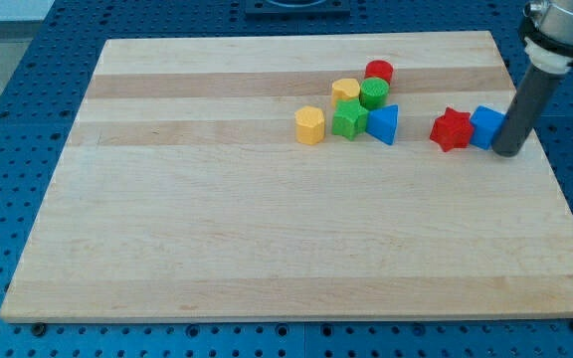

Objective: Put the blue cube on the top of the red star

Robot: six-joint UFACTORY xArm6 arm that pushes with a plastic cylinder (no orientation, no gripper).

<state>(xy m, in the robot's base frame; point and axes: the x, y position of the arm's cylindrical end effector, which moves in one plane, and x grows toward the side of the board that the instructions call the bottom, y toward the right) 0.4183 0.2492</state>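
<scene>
Nearest me lies the bare front of the pale wooden board (267, 259). Further back, at the view's right, my tip (508, 152) touches the right side of the blue cube (485, 127), which sits against the red star (453, 129) on its left. There are no jaws, only the rod. Left of these cluster the yellow hexagonal block (309, 125), green star (348, 120), blue triangular block (384, 124), another yellow block (345, 90), green cylinder (374, 93), and farthest, the red cylinder (379, 71).
</scene>
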